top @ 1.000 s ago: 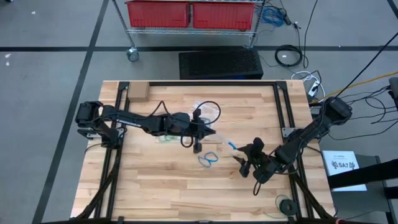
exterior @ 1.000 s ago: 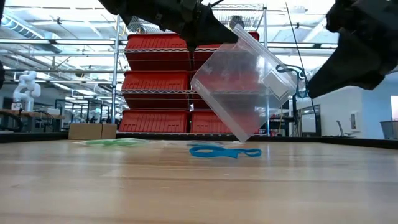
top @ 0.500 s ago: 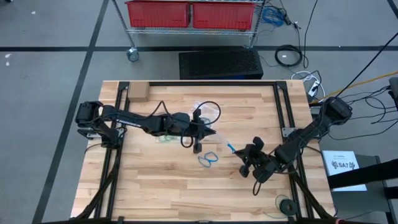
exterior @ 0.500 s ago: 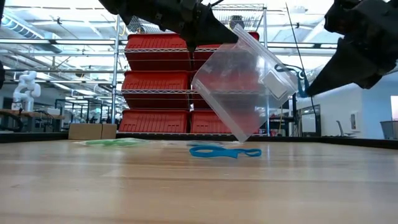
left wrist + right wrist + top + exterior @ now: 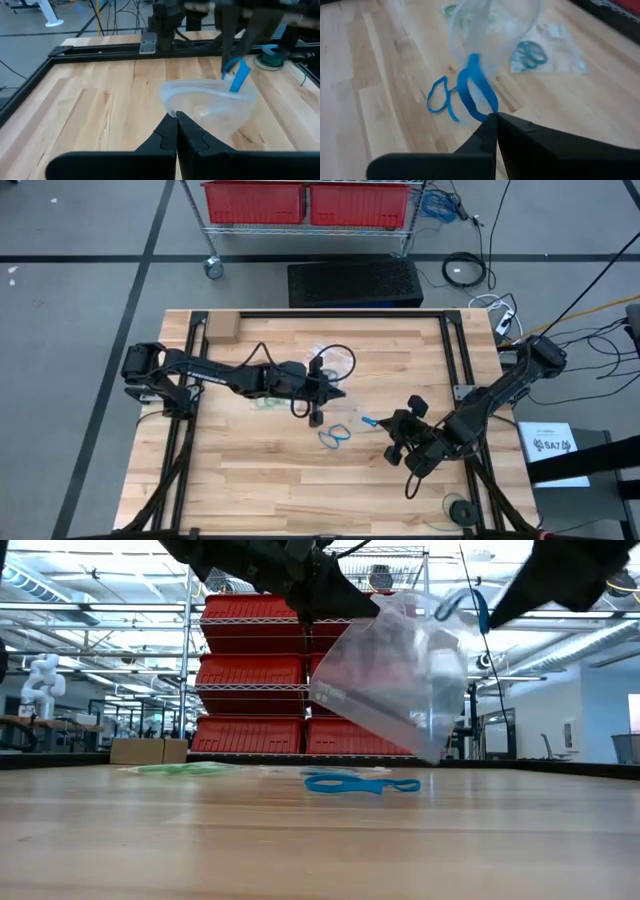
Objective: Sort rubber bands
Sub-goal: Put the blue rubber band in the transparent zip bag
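My left gripper is shut on a clear plastic bag, which hangs above the table's middle with its mouth toward my right arm. My right gripper is shut on a bright blue rubber band, raised at the bag's mouth. More blue rubber bands lie flat on the wood under the bag. Green rubber bands lie near the left arm. Teal rubber bands lie in a flat clear bag farther off. My left gripper pinches the clear bag's rim between its two fingertips, coming nearly level from the table's left. The bag hangs clear of the table, its mouth held open. My right gripper pinches one end of the blue band's loop at its fingertips, slanting down from the table's right. The band is lifted clear; its other end reaches the bag's mouth.
A small cardboard box sits at the table's far left corner. A black cable loop arches over my left gripper. A roll of tape sits near the front right corner. Bare wood shows along the near edge.
My right gripper has shut on the blue band at the bag's mouth and risen, carrying the band upward. The bag's mouth side has come up with it, so the bag now hangs flatter, and its lower corner has lifted farther off the table.
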Controlling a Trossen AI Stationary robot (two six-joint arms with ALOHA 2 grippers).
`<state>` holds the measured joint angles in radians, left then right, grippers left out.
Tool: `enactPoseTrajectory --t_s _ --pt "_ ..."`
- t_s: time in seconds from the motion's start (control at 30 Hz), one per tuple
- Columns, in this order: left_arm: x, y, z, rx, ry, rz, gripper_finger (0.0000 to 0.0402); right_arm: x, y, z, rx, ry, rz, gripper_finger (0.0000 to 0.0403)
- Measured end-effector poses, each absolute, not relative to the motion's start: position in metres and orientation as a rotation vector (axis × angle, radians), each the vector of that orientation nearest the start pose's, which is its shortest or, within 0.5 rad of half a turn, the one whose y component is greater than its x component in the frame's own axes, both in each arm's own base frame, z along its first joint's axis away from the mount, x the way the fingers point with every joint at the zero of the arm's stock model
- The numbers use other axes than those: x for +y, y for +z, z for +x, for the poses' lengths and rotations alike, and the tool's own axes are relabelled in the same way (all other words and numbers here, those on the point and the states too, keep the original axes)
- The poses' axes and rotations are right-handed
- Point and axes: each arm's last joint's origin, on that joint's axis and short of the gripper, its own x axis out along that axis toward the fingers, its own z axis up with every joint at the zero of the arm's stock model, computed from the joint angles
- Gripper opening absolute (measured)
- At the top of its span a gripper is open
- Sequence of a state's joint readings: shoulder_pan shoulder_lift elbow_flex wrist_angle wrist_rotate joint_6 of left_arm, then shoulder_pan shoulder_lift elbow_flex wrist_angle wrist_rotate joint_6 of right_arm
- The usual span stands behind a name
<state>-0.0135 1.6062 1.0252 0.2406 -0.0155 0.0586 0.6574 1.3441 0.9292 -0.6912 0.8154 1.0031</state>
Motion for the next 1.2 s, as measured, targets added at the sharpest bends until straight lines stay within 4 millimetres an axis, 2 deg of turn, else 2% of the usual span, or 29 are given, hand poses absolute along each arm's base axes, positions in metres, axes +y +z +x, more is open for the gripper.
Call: enactPoseTrajectory --t_s 0.33,0.7,0.9,1.2 --pt "-0.004 0.249 0.358 0.36 -0.011 0.066 0.0 0.14 0.278 0.213 0.699 -0.446 0.266 0.0" --pt "-0.004 0.247 0.357 0.385 -0.005 0.073 0.0 0.146 0.303 0.206 0.781 -0.397 0.321 0.0" --pt "-0.004 0.247 0.357 0.38 -0.009 0.072 0.0 0.144 0.305 0.206 0.784 -0.408 0.309 0.0" --pt "-0.01 0.248 0.357 0.369 -0.042 0.069 0.0 0.124 0.3 0.224 0.792 -0.481 0.219 0.0"
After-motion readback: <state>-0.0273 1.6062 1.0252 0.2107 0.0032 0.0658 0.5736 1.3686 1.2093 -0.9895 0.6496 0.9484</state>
